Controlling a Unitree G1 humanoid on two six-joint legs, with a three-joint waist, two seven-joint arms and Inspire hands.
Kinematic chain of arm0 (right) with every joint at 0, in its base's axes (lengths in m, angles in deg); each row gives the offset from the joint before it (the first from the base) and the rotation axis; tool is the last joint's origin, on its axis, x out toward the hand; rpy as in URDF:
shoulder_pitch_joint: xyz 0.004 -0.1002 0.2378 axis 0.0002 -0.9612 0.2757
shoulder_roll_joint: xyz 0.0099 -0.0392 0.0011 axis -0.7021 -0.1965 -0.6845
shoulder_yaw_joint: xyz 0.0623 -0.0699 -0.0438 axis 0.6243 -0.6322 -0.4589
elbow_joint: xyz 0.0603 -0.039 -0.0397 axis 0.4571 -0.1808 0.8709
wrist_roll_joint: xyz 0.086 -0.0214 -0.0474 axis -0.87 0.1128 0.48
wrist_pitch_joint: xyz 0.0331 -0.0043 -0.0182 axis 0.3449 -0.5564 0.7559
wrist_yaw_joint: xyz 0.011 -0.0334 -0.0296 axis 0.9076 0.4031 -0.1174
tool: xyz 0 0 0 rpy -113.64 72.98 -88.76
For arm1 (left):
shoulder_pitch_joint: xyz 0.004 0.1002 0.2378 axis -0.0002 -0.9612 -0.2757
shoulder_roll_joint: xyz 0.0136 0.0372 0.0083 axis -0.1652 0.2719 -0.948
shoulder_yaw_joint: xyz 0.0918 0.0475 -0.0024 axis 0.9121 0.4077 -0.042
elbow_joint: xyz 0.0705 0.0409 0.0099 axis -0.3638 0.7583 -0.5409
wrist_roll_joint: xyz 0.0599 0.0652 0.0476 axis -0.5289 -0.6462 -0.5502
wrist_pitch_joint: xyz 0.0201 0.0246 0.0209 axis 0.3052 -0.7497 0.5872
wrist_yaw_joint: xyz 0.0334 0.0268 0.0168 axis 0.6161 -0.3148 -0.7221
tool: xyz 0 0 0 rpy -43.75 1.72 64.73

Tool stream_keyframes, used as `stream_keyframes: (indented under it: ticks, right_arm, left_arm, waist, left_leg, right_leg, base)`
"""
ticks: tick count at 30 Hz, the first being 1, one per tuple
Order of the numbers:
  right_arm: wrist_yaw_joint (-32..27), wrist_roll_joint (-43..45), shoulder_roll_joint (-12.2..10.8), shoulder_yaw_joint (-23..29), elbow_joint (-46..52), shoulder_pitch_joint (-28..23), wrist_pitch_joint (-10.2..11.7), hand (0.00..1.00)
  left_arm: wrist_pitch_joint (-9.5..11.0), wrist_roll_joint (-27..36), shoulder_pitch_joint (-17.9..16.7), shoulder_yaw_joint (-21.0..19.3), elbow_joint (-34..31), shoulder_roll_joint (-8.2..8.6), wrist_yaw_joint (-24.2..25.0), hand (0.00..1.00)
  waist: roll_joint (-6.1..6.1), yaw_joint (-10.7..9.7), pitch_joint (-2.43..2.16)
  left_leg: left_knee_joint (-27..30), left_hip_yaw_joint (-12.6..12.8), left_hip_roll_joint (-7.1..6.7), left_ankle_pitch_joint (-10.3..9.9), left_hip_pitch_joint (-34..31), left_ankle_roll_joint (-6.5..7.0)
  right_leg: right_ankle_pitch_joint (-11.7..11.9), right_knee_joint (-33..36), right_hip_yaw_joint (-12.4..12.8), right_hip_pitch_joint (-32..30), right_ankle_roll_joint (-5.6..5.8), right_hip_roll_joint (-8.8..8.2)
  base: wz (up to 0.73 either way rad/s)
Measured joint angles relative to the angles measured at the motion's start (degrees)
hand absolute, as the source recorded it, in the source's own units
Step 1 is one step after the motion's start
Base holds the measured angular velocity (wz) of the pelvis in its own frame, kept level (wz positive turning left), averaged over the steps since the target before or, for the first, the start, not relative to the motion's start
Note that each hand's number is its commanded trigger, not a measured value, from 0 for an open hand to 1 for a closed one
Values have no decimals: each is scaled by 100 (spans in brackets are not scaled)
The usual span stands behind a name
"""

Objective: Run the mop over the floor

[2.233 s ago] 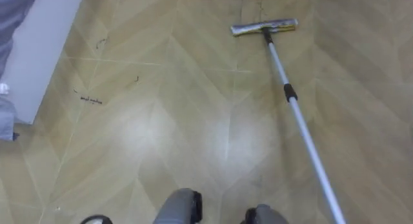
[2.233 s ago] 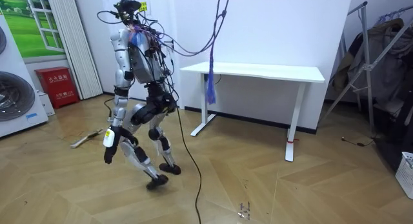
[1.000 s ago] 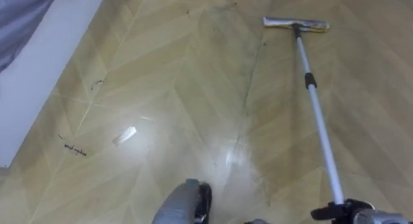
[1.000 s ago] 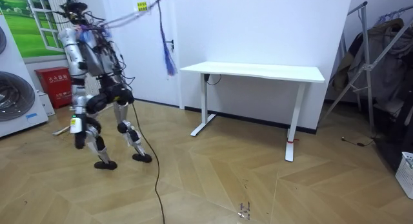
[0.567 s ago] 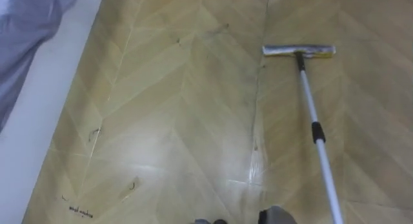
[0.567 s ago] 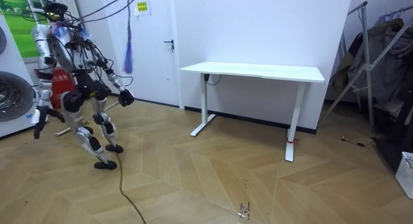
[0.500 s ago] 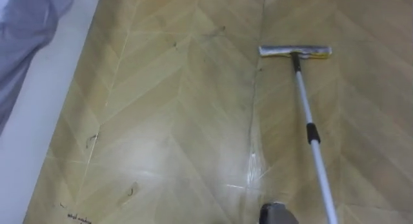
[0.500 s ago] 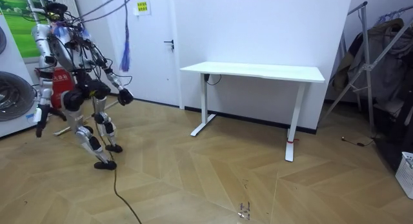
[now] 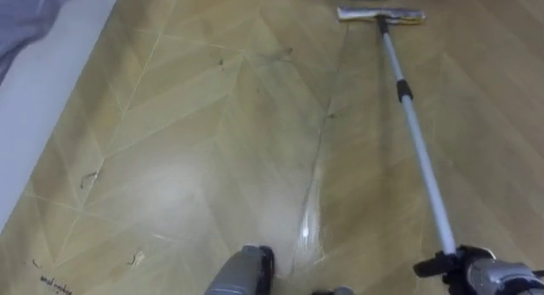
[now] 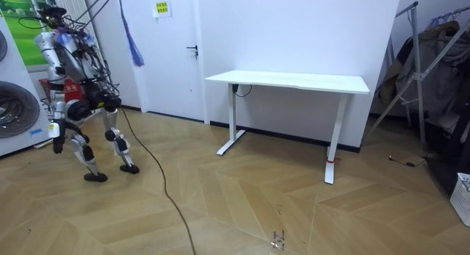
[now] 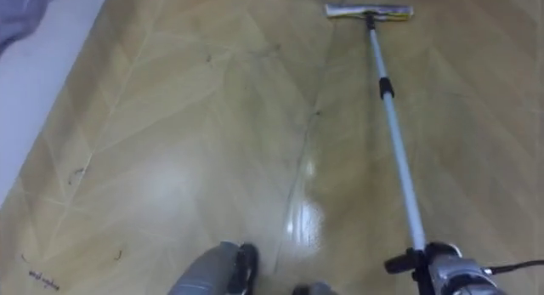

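The mop (image 9: pixel 416 142) lies stretched out ahead of the robot on the wooden floor (image 9: pixel 195 159). Its flat mop head (image 9: pixel 381 14) rests on the boards far forward, and the pale pole (image 9: pixel 429 189) slants back to the right hand (image 9: pixel 473 269). That hand's dark fingers (image 9: pixel 432 266) are wrapped round the pole's near end. In the room view the robot stands beside the washing machine (image 10: pixel 15 112) at the room view's left, with the left hand (image 10: pixel 56 143) hanging low at its side. The mop looks light and stiff, a slim metal tube with a black collar (image 9: pixel 403 91) partway along, probably a telescopic joint. A smooth tube like that is likely to twist or slide in a loose hold. Held at the very end by one hand, the long pole probably gives poor control of the head. A second hold farther down, short of the collar, would likely steady it and let the head press flat on the floor's faint scuff marks (image 9: pixel 85 179).
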Motion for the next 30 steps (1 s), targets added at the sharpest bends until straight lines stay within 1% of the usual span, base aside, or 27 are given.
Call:
stream_keyframes:
  ticks: [1,2,3,4,5,6,7,8,9,10,11,12,13,14,15,16,17,18,20,22,24,25,26,27,28,29,30]
  right_arm:
    - [33,-109,31,-6,-12,-196,0,100]
    - [47,-167,41,-12,-13,-321,2,100]
    - [78,-170,43,-6,-35,-535,5,100]
    - [95,-164,61,-4,-146,-730,9,100]
    - [85,-153,62,-6,-245,-834,11,100]
    - [13,-99,57,-17,-381,-1066,2,100]
    - [-82,-88,53,-17,-415,-1345,4,100]
    - [-118,-79,39,-15,-422,-1472,4,100]
    - [-162,-69,-6,0,-422,-1676,4,100]
    - [-201,-67,-76,11,-416,-1850,4,100]
    - [-232,-61,-131,10,-409,-1943,5,100]
    - [-269,-59,-258,9,-409,-2146,7,100]
    - [-270,-59,-360,-2,-408,-2298,6,100]
    - [-270,-60,-405,-6,-406,-2352,6,100]
    - [-270,-60,-475,-9,-392,-2466,6,100]
    - [-269,6,-520,-4,-347,-2484,-12,100]
    - [-269,72,-538,11,-295,-2482,-46,100]
    - [-265,160,-567,72,-239,-2451,-99,100]
    - [-269,303,-566,164,-231,-2270,-195,100]
    - [-291,495,-523,170,-252,-1911,-379,100]
    - [-350,653,-506,293,-253,-1609,-383,100]
    - [-373,672,-495,375,-248,-1392,-373,100]
    - [-377,659,-489,375,-255,-1301,-360,100]
    - [-377,612,-490,372,-249,-1198,-301,100]
    - [-344,473,-496,369,-240,-1098,-230,100]
    - [-320,413,-504,364,-231,-1068,-210,100]
    - [-230,329,-548,329,-254,-1067,-258,100]
  left_arm:
    - [5,14,51,8,26,18,69,0]
    - [4,39,75,5,38,24,101,0]
    - [17,37,135,1,28,25,118,0]
    - [47,27,220,-7,46,50,119,0]
    - [70,26,275,-10,63,66,119,0]
    - [107,28,305,-11,45,99,113,0]
    - [122,-27,311,-15,27,161,108,0]
    - [124,-46,315,-13,12,184,101,0]
    - [130,-52,320,-14,3,219,80,0]
    - [122,-48,303,0,1,237,64,0]
    - [115,-39,275,1,4,237,56,0]
    - [90,-45,223,-1,3,240,51,0]
    - [69,-45,148,2,3,248,30,0]
    - [67,-45,115,2,3,251,3,0]
    - [52,-42,82,3,9,272,-31,0]
    - [48,-25,22,3,-5,282,-37,0]
    - [29,-18,12,-4,3,285,-38,0]
    - [-27,0,19,-13,18,284,-63,0]
    - [-46,145,33,-14,31,284,-78,0]
    - [-47,251,55,-16,54,291,-141,0]
    - [-45,270,156,-43,180,290,-176,0]
    - [-34,268,223,-63,284,284,-177,0]
    - [-28,266,266,-63,336,280,-177,0]
    - [-20,266,317,-61,402,258,-178,0]
    - [-21,265,318,-60,385,224,-179,0]
    - [-22,258,310,-61,370,208,-182,0]
    - [-32,227,262,-69,325,172,-203,0]
  waist:
    - [13,-51,-1]
    - [25,-51,-3]
    - [38,-74,-8]
    - [116,-146,-38]
    - [145,-186,-51]
    - [196,-224,-80]
    - [346,-297,-148]
    - [403,-343,-155]
    - [518,-438,-141]
    - [553,-544,-122]
    - [561,-596,-124]
    - [560,-709,-125]
    - [544,-741,-137]
    - [529,-753,-140]
    - [506,-795,-141]
    - [516,-784,-144]
    - [516,-784,-143]
    - [492,-831,-131]
    - [439,-862,-114]
    - [397,-863,-76]
    - [391,-855,-54]
    - [348,-851,-25]
    - [348,-852,-25]
    - [309,-852,0]
    - [289,-850,13]
    - [274,-824,7]
    - [203,-716,-12]
  left_leg:
    - [69,67,-70,-69,131,141]
    - [121,87,-93,-131,185,231]
    - [220,94,-174,-282,257,313]
    - [323,76,-268,-434,317,384]
    - [333,81,-317,-498,375,421]
    - [310,93,-423,-606,502,483]
    - [293,44,-458,-704,590,530]
    - [252,29,-470,-731,642,546]
    - [137,28,-480,-748,750,565]
    - [-15,27,-478,-749,845,569]
    - [-94,27,-478,-748,915,567]
    - [-258,28,-472,-748,1097,559]
    - [-411,24,-466,-762,1266,517]
    - [-464,30,-460,-777,1339,488]
    - [-544,19,-437,-812,1495,425]
    - [-665,7,-334,-839,1670,336]
    - [-731,-18,-296,-838,1747,301]
    - [-865,-35,-227,-819,1891,255]
    - [-1058,-38,-175,-791,2092,202]
    - [-1175,-60,-116,-802,2311,140]
    - [-1219,-61,-53,-828,2461,99]
    - [-1256,-89,-40,-829,2547,83]
    - [-1262,-111,-37,-834,2582,72]
    - [-1284,-180,-43,-839,2678,49]
    - [-1305,-217,-39,-848,2784,24]
    - [-1350,-244,-24,-843,2846,5]
    - [-1491,-272,0,-811,3011,-44]
  right_leg:
    - [-94,4,6,162,94,-84]
    - [-109,46,20,214,122,-117]
    - [-85,294,37,249,168,-197]
    - [4,658,79,201,334,-277]
    - [72,840,129,151,444,-318]
    - [283,1225,259,10,553,-359]
    - [562,1553,381,-149,579,-332]
    - [604,1615,454,-231,611,-322]
    - [582,1638,559,-510,627,-314]
    - [580,1464,541,-818,632,-335]
    - [584,1277,542,-938,629,-343]
    - [622,673,559,-1055,596,-358]
    - [857,-128,564,-1074,525,-375]
    - [1124,-448,546,-1070,523,-386]
    - [1585,-692,500,-999,523,-387]
    - [1652,-902,434,-808,415,-247]
    - [1679,-1009,404,-708,387,-205]
    - [1709,-1164,358,-544,355,-132]
    - [1710,-1284,323,-369,315,-60]
    - [1690,-1399,311,-169,268,22]
    - [1666,-1450,280,-12,229,78]
    - [1645,-1469,230,72,200,83]
    - [1622,-1466,206,115,188,83]
    - [1586,-1482,152,227,168,86]
    - [1555,-1528,79,372,145,98]
    - [1550,-1570,59,441,138,117]
    - [1556,-1697,58,594,124,165]
  base:
    - [43]
    - [29]
    - [22]
    - [22]
    - [24]
    - [13]
    - [7]
    - [0]
    - [-5]
    - [-8]
    - [-7]
    - [-4]
    - [-7]
    - [-8]
    - [-23]
    - [-26]
    - [-24]
    - [-7]
    - [-2]
    - [-7]
    - [-2]
    - [6]
    - [17]
    - [26]
    - [26]
    - [20]
    - [8]
